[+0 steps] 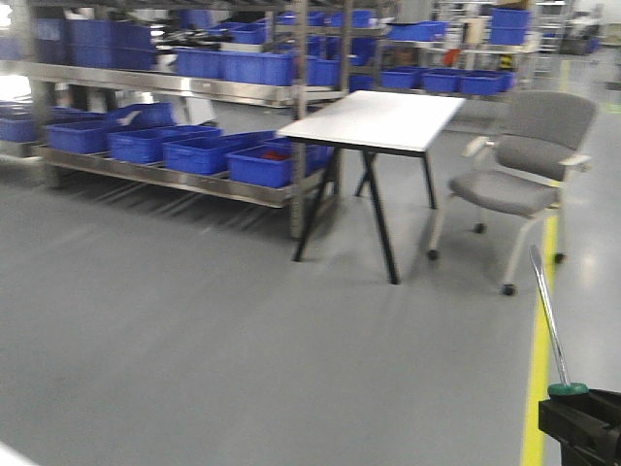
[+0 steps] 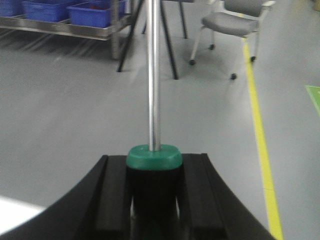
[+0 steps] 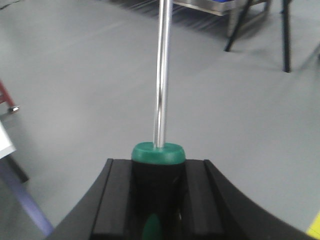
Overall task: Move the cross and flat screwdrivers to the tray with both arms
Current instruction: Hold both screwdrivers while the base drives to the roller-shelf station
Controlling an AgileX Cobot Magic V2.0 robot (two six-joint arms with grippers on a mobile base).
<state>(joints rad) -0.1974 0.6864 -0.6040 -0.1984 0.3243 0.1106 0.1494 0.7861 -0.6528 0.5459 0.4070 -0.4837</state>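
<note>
I'm looking into a warehouse or factory storeroom. Steel racking (image 1: pixel 299 126) runs along the far side, its shelves lined with rows of blue plastic crates (image 1: pixel 194 155). The floor (image 1: pixel 194 359) is smooth grey industrial coating with a yellow lane line (image 1: pixel 535 408) painted along it. A white worktop (image 1: pixel 378 118) on black legs and a grey wheeled chair (image 1: pixel 519 160) stand beside the racks.

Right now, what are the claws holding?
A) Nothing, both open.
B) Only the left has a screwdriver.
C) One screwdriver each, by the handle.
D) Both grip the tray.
C: the left claw and right claw are each closed on a black-and-green handle, the left screwdriver and right screwdriver shafts sticking straight out.
</note>
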